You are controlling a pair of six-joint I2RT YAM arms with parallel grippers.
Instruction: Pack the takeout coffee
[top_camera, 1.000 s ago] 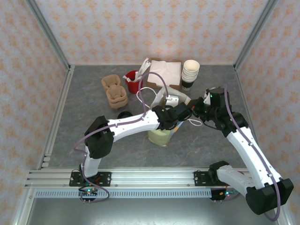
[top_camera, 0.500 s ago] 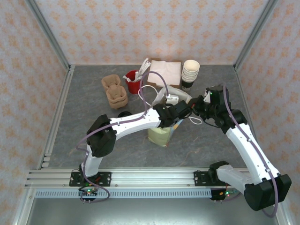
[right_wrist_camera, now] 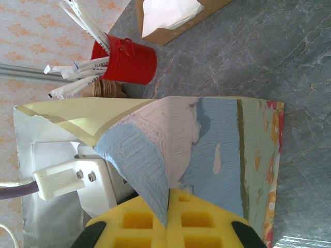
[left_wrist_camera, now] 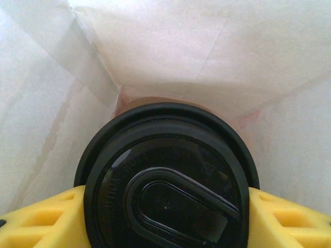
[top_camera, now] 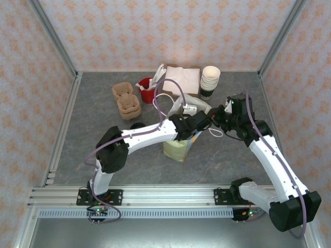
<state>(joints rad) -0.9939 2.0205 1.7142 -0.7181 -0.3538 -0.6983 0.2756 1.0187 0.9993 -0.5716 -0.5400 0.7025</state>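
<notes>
The takeout coffee (left_wrist_camera: pixel 168 191) shows its round black lid head-on in the left wrist view. My left gripper (left_wrist_camera: pixel 166 209) is shut on it, a yellow finger (left_wrist_camera: pixel 41 219) pressing each side of the lid. White inner walls of the paper bag (left_wrist_camera: pixel 155 46) surround the cup, so it is inside the bag's mouth. From above, the bag (top_camera: pixel 177 149) stands mid-table with my left gripper (top_camera: pixel 199 124) reaching into its top. My right gripper (right_wrist_camera: pixel 169 206) is shut on the bag's blue-and-pink printed edge (right_wrist_camera: pixel 150 155) and holds the mouth open. It sits at the bag's right (top_camera: pixel 217 118).
A red cup of wrapped straws (top_camera: pixel 146 90) stands behind the bag, with a napkin box (top_camera: pixel 181 80) and a stack of cream-rimmed cups (top_camera: pixel 209 81) further back. Brown pulp carriers (top_camera: pixel 126 102) and a loose black lid disc (top_camera: pixel 137 126) lie to the left.
My left gripper with the cup has barely moved at the bag's mouth. My right gripper has also barely moved, still pinching the bag's edge.
</notes>
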